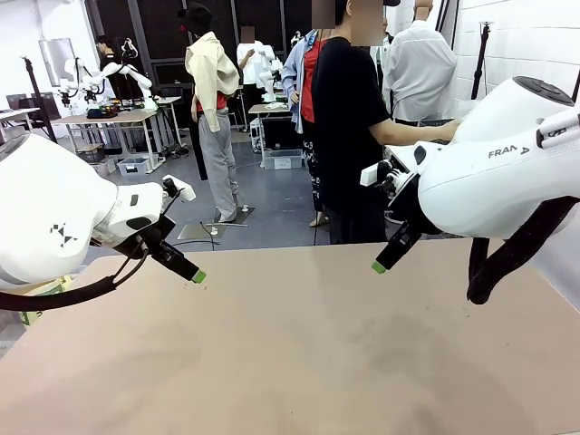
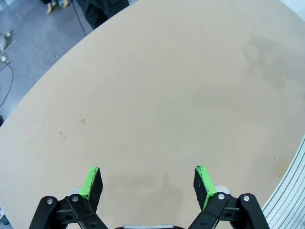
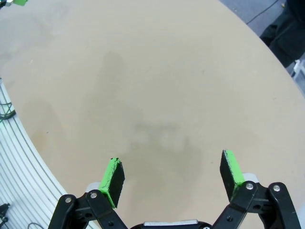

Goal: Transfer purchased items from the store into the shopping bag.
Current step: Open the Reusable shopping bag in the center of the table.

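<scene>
The brown table (image 1: pixel 299 344) lies bare under both arms. My left gripper (image 1: pixel 192 272) hangs open above its left part, and the left wrist view shows its green pads (image 2: pixel 91 183) wide apart with nothing between them. My right gripper (image 1: pixel 381 265) hangs open above the right part; its pads (image 3: pixel 114 176) also stand wide apart over bare tabletop. The shopping bag and the purchased items are out of view.
A person in a black shirt (image 1: pixel 349 127) stands at the far edge of the table, one arm stretched toward my right arm. A ribbed metal rail (image 2: pixel 290 191) runs along the table's side. The table's far edge (image 1: pixel 272 249) borders the open floor.
</scene>
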You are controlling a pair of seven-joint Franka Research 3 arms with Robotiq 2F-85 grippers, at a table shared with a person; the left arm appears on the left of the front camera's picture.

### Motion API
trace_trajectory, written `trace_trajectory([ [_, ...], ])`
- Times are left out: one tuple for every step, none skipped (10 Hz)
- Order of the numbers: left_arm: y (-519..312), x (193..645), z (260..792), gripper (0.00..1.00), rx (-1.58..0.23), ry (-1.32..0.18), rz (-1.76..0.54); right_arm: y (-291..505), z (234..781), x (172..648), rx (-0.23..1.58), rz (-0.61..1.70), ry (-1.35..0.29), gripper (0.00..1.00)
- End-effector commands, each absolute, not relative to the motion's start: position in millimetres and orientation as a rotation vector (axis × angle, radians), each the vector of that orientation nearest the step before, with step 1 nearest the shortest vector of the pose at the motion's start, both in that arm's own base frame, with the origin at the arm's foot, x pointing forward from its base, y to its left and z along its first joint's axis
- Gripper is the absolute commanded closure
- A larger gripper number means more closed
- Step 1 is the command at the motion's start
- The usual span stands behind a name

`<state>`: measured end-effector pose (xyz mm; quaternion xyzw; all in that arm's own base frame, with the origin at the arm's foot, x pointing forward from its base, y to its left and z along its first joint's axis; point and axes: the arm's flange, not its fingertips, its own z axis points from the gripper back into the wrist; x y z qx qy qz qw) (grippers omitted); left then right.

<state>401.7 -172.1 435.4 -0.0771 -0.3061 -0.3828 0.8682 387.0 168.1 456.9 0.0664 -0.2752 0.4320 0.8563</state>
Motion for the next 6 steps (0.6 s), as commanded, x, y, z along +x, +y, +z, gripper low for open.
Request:
trace_trajectory([
  [-171.8, 401.9, 435.4, 0.0, -0.162, -0.64, -0.799, 167.4, 457.8, 385.5, 0.145, 0.911, -0.569, 0.0],
  [-171.8, 401.9, 435.4, 0.0, -0.162, -0.64, -0.799, 167.4, 457.8, 385.5, 0.145, 0.911, -0.569, 0.0],
  [-171.8, 401.9, 435.4, 0.0, -0.162, -0.64, -0.799, 167.4, 457.8, 385.5, 0.145, 0.911, -0.569, 0.0],
  [-171.8, 401.9, 435.4, 0.0, -0.162, -0.64, -0.799, 167.4, 457.8, 385.5, 0.145, 0.911, -0.569, 0.0],
  [-171.8, 401.9, 435.4, 0.0, -0.162, -0.64, -0.799, 167.4, 457.8, 385.5, 0.145, 0.911, -0.569, 0.0],
  [-171.8, 401.9, 435.4, 0.0, -0.162, -0.64, -0.799, 167.4, 457.8, 385.5, 0.145, 0.911, -0.569, 0.0],
])
